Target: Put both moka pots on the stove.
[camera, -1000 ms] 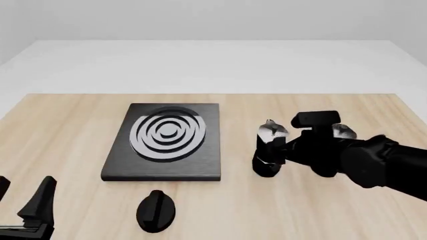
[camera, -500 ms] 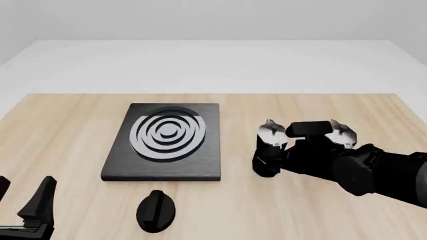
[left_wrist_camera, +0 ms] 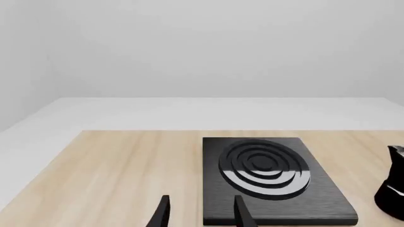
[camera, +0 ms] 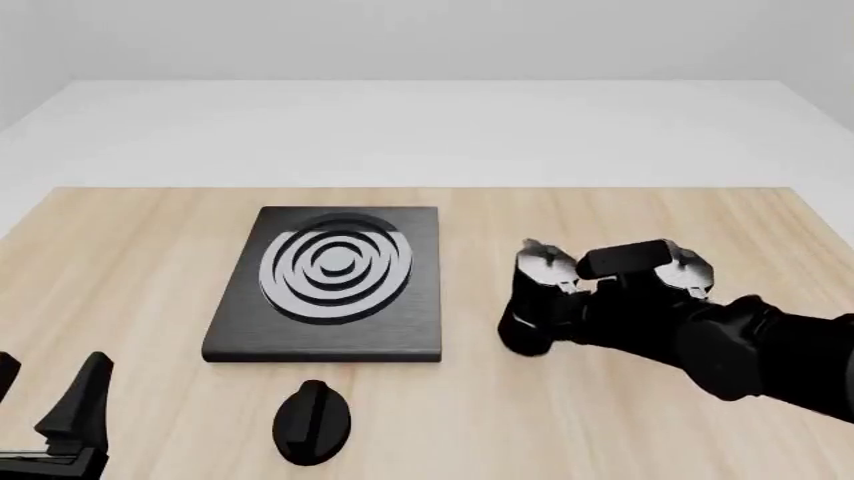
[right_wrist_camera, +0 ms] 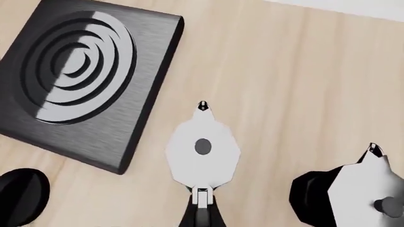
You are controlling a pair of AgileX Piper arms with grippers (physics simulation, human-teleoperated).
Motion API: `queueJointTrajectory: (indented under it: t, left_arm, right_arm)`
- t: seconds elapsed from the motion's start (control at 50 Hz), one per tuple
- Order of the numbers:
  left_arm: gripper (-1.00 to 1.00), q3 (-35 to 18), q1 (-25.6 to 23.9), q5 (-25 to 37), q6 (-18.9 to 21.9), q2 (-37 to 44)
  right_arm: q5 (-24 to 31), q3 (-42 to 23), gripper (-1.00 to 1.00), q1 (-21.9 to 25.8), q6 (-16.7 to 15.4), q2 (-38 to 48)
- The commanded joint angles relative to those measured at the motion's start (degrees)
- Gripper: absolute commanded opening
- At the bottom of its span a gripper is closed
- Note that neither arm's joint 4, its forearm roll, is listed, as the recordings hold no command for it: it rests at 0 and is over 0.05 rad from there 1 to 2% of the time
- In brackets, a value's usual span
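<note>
The stove (camera: pixel 334 290) lies left of centre on the wooden table, with its ringed burner (right_wrist_camera: pixel 75 66) bare. One moka pot (camera: pixel 534 300) stands just right of it. My right gripper (camera: pixel 570 305) reaches it from the right and is shut on its handle (right_wrist_camera: pixel 200 208), below the silver lid (right_wrist_camera: pixel 202 146). The second moka pot (camera: pixel 689 268) stands further right, mostly hidden behind my right arm; its lid (right_wrist_camera: pixel 366 184) shows in the right wrist view. My left gripper (camera: pixel 47 420) hovers open and empty at the near left corner, with its fingertips (left_wrist_camera: pixel 239 210) pointing toward the stove (left_wrist_camera: pixel 271 179).
A low black oval knob (camera: pixel 311 422) lies on the table in front of the stove, also seen in the right wrist view (right_wrist_camera: pixel 22 189). The first pot's edge (left_wrist_camera: pixel 394 189) shows in the left wrist view. The table's far edge (camera: pixel 427 188) lies beyond the stove.
My right arm came down and moved left onto the first pot's handle. The pot has shifted slightly left and leans a little. The left arm has not moved.
</note>
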Motion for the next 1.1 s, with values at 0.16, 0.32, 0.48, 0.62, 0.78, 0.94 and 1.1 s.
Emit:
queueJointTrajectory:
  t: [0.16,0.32,0.48,0.62,0.78,0.94,1.1]
  left_arm:
    - [1.00,0.00,0.00,0.00,0.00,0.00]
    - [1.00,0.00,0.00,0.00,0.00,0.00]
    - [1.00,0.00,0.00,0.00,0.00,0.00]
    - [1.00,0.00,0.00,0.00,0.00,0.00]
    - [1.00,0.00,0.00,0.00,0.00,0.00]
    - [1.00,0.00,0.00,0.00,0.00,0.00]
    - [1.00,0.00,0.00,0.00,0.00,0.00]
  right_arm:
    - [-3.16,0.05,-1.00,2.62,-6.95,-5.68]
    - [-3.12,-1.42,-1.00,3.44,-8.55,-7.05]
    - [-2.77,-4.32,-1.00,3.76,-10.77,-7.46]
    - [-4.67,-7.17,-1.00,3.60,-11.83,-7.35]
    - [-7.75,-9.92,-1.00,5.48,-13.83,-6.98]
    - [-10.55,-14.78,-1.00,7.40,-14.12,-3.47]
    - [-11.47,-20.88,-1.00,8.81,-13.44,1.36]
